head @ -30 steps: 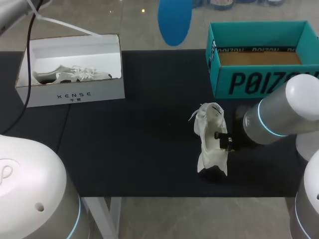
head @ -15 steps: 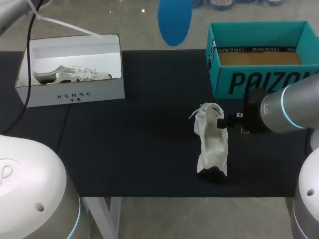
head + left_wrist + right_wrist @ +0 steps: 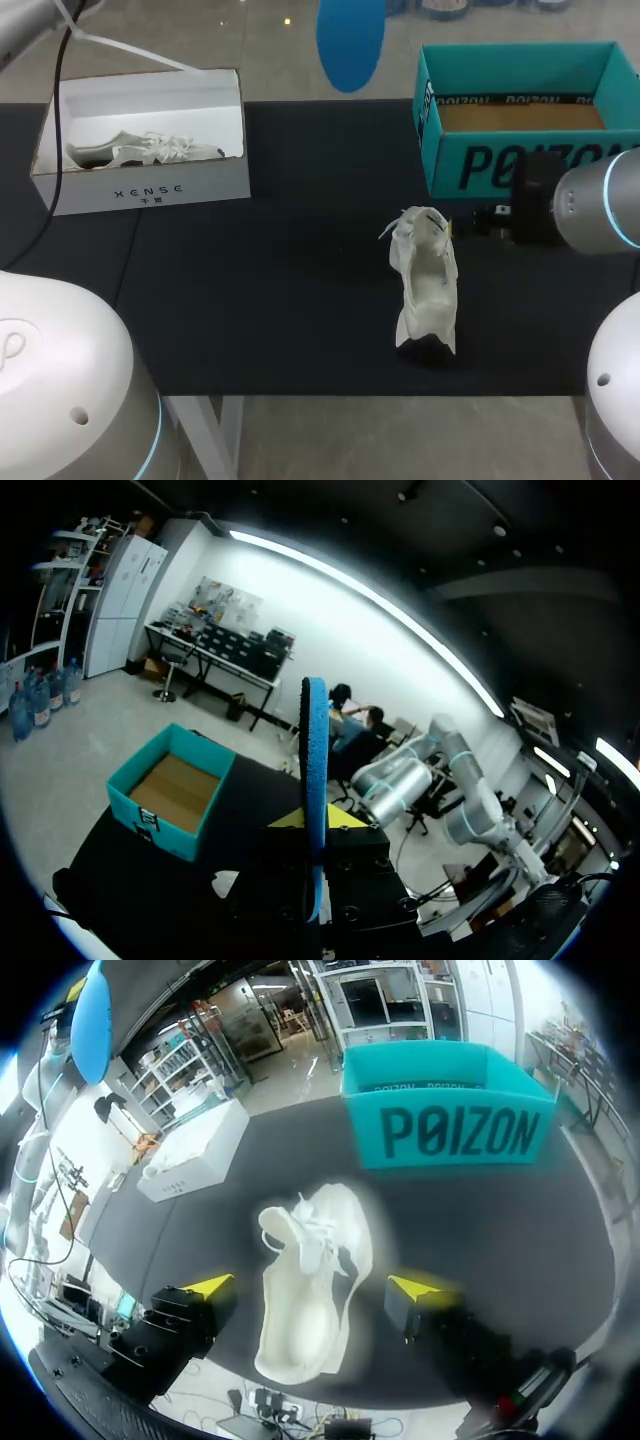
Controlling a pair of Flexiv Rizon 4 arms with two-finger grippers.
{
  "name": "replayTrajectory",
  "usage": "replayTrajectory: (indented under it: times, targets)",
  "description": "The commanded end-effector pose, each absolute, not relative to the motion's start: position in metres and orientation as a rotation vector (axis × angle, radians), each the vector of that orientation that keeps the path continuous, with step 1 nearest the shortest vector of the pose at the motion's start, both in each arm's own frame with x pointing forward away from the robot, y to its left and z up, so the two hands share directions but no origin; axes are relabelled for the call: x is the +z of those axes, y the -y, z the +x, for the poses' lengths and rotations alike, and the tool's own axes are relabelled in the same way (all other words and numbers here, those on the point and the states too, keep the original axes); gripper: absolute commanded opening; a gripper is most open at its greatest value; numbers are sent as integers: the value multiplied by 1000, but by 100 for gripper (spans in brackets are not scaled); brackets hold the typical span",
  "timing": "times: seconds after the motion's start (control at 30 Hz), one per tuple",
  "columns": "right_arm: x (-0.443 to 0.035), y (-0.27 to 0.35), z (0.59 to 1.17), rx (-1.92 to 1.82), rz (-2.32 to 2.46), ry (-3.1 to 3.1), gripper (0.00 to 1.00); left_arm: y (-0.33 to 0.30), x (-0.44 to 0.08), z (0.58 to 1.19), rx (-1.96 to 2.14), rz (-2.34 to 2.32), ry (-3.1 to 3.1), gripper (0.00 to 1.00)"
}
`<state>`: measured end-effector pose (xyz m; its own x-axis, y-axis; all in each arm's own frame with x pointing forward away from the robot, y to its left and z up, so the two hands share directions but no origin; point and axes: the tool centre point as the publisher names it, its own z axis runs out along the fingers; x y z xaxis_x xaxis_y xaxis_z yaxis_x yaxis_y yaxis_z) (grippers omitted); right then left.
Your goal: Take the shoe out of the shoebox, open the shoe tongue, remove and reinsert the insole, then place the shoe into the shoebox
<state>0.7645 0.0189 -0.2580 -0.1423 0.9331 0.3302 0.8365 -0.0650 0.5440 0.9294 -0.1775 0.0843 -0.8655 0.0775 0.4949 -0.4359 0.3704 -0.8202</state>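
Mid-task at the shoe station: the white shoe (image 3: 424,280) lies out of its box on the dark worktop (image 3: 280,300), opening upward, laces loose at the tongue end. My right fingers (image 3: 485,222) are spread wide and touch nothing. In my right wrist view the shoe sits ahead of them, in line with the gap between the yellow tips and apart from both. The teal shoebox (image 3: 500,165) stands open beyond the shoe, with nothing showing inside it.

My left fingers (image 3: 290,821) are raised well above the worktop and closed on the blue insole (image 3: 316,780), which stands up edge-on from between them, far from the shoe.

As I judge it, the insole is out and its return is the step in hand, and that is where trouble could start. Nothing pins the shoe, so an insole pressed into the opening could push it along the worktop or tip it onto its side. The loose laces and tongue could catch the insole's leading end and fold it. Held at one end only, the insole could bend or twist in my left fingers on the way down.

A white shoebox (image 3: 150,185) with a second shoe (image 3: 140,150) stands far off, on my left arm's side.
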Motion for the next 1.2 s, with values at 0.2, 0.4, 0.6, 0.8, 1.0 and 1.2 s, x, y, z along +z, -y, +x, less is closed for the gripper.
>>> replayTrajectory:
  times: [0.2, 0.4, 0.6, 0.8, 1.0, 1.2]
  targets:
    - [-249, 6, 788, 1227, 2545, -2233, 100, 177, 84, 930, 1509, 308, 2180, 0]
    - [-262, 16, 806, 1339, 2974, -2329, 100, 177, 84, 930, 1509, 308, 2180, 0]
    - [-259, 17, 806, 1414, 3050, -2403, 100, 177, 84, 930, 1509, 308, 2180, 0]
    - [-256, 22, 807, 1429, 3061, -2385, 100, 177, 84, 930, 1509, 308, 2180, 0]
    - [-255, 22, 806, 1424, 3080, -2398, 100, 177, 84, 930, 1509, 308, 2180, 0]
    - [-241, 14, 807, 1437, 3116, -2441, 100, 177, 84, 930, 1509, 308, 2180, 0]
